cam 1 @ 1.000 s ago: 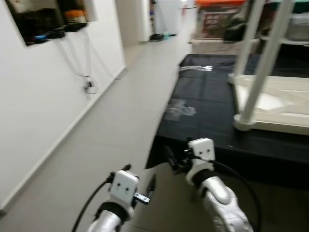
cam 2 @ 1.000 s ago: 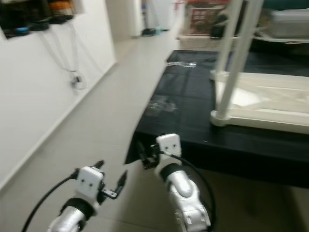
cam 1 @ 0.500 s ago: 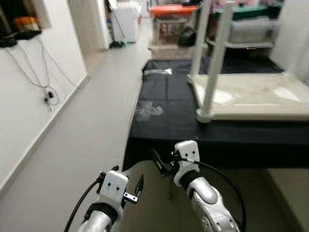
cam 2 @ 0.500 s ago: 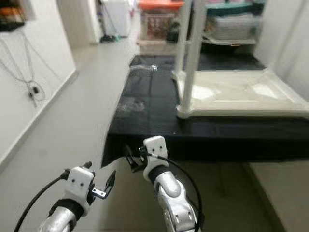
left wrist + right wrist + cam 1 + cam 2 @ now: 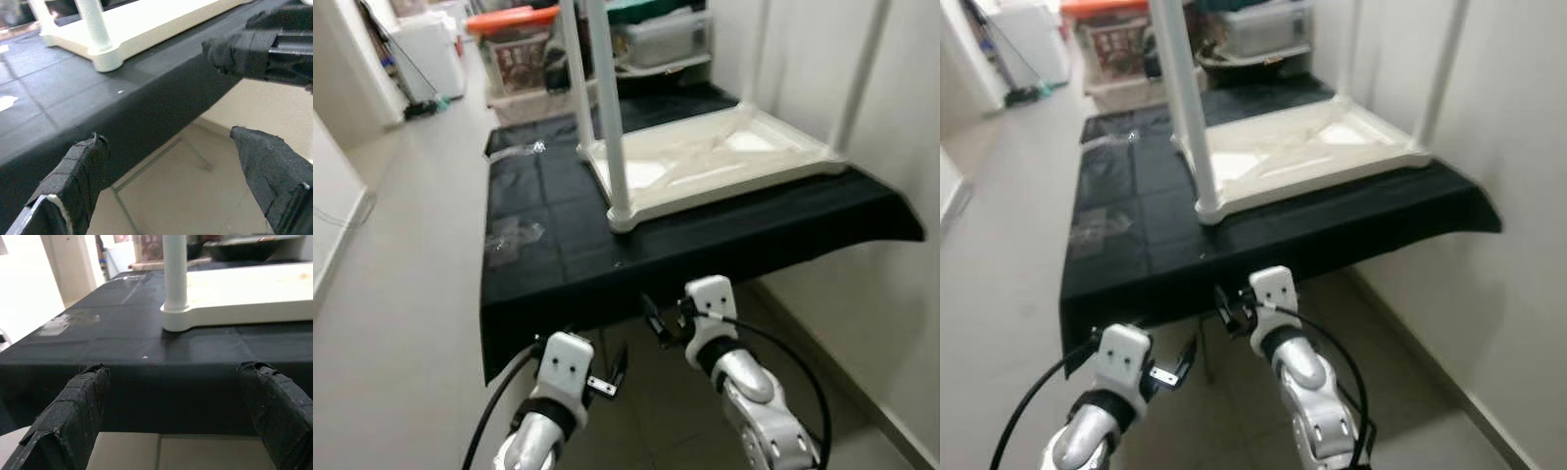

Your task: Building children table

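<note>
Work surface: a low platform draped in a black cloth, its near edge hanging down in front of the robot; a pale tiled floor runs along its left side.
Task piece: an upside-down white plastic children's table, its top lying flat on the black cloth toward the platform's far right part, beside a white wall.
Legs: white round legs stand upright from the overturned top — the nearest one rises from the corner closest to the robot.
Small items: clear plastic wrappers lie on the cloth left of the table, another further back.
Left gripper: the left gripper hangs low in front of the cloth's hanging edge, below the platform's top; in the left wrist view its tape-wrapped black fingers are spread wide with nothing between them.
Right gripper: the right gripper is just before the cloth's front edge, pointing at it — its wrapped black fingers stand well apart and hold nothing.
Background: storage boxes, one with an orange lid, sit beyond the platform's far end.
</note>
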Tool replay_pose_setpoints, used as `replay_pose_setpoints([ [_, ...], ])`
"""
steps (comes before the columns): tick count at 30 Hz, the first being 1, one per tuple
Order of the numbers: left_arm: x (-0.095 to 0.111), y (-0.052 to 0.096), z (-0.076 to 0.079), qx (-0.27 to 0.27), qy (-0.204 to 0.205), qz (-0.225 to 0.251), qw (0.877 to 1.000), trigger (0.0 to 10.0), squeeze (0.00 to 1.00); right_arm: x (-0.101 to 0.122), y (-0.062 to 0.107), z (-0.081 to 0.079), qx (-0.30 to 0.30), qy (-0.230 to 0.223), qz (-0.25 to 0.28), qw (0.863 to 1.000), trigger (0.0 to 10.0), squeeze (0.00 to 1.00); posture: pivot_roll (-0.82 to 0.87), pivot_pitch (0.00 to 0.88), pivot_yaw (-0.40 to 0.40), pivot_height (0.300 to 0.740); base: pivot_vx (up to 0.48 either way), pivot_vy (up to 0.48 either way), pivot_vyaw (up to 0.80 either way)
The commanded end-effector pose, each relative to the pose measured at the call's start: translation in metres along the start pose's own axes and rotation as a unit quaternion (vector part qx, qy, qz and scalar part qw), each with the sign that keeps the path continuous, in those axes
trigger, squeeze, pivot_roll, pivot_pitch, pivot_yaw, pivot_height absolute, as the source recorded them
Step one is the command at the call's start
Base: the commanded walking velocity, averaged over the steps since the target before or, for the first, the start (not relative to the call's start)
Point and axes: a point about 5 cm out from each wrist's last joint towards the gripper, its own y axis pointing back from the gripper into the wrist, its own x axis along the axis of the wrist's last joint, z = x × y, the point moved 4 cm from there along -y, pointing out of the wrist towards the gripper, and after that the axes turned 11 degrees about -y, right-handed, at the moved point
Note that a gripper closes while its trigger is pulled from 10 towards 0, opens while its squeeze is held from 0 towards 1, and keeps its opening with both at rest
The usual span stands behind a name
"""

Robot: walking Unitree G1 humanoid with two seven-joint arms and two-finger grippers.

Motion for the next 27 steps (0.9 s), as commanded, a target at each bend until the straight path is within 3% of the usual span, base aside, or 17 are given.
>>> replay_pose_setpoints([
  [1, -0.005, 0.001, -0.003, 0.003, -0.005, -0.014, 1.000, 10.0, 0.00, -0.002, -0.001, -0.006, 0.010, -0.002, -0.002, 1.000, 10.0, 0.00, -0.15, 0.000, 0.070, 0.740, 0.000, 0.000, -0.56],
  [10, -0.004, 0.001, -0.004, 0.006, -0.005, -0.014, 1.000, 10.0, 0.00, -0.005, -0.002, -0.014, 0.033, 0.007, -0.013, 0.999, 10.0, 0.00, -0.15, 0.000, 0.068, 0.740, 0.000, 0.000, -0.19],
  [11, -0.004, 0.001, -0.004, 0.006, -0.005, -0.014, 1.000, 10.0, 0.00, -0.009, -0.003, -0.020, 0.056, 0.041, -0.025, 0.997, 10.0, 0.00, -0.15, 0.000, 0.068, 0.740, 0.000, 0.000, 0.00],
  [12, -0.004, 0.001, -0.004, 0.006, -0.005, -0.014, 1.000, 10.0, 0.00, -0.009, -0.003, -0.020, 0.056, 0.041, -0.025, 0.997, 10.0, 0.00, -0.15, 0.000, 0.068, 0.740, 0.000, 0.000, 0.00],
  [14, -0.004, 0.001, -0.005, 0.007, -0.005, -0.013, 1.000, 10.0, 0.00, -0.017, -0.002, -0.033, 0.109, 0.111, -0.037, 0.987, 10.0, 0.00, -0.15, 0.000, 0.068, 0.740, 0.000, 0.000, 0.00],
  [19, -0.002, 0.000, -0.006, 0.007, -0.005, -0.009, 1.000, 10.0, 0.00, -0.026, 0.003, -0.048, 0.166, 0.168, -0.051, 0.970, 10.0, 0.00, -0.16, 0.000, 0.081, 0.740, 0.000, 0.000, 0.00],
  [23, -0.003, -0.003, -0.005, 0.004, -0.006, -0.009, 1.000, 10.0, 0.00, -0.022, 0.002, -0.048, 0.166, 0.220, -0.039, 0.960, 10.0, 0.00, -0.17, 0.000, 0.079, 0.740, 0.000, 0.000, 0.00],
  [24, -0.003, -0.005, -0.005, 0.005, -0.008, -0.008, 1.000, 10.0, 0.00, -0.034, 0.006, -0.049, 0.191, 0.244, -0.072, 0.948, 10.0, 0.00, -0.18, 0.000, 0.081, 0.740, 0.000, 0.000, 0.00],
  [25, -0.003, -0.005, -0.005, 0.005, -0.008, -0.008, 1.000, 10.0, 0.00, -0.034, 0.006, -0.049, 0.191, 0.244, -0.072, 0.948, 10.0, 0.00, -0.18, 0.000, 0.081, 0.740, 0.000, 0.000, 0.00],
  [27, -0.003, -0.006, -0.007, 0.008, -0.011, -0.008, 1.000, 10.0, 0.00, -0.047, 0.010, -0.048, 0.213, 0.289, -0.101, 0.928, 10.0, 0.00, -0.18, 0.000, 0.085, 0.740, 0.000, 0.000, 0.00],
])
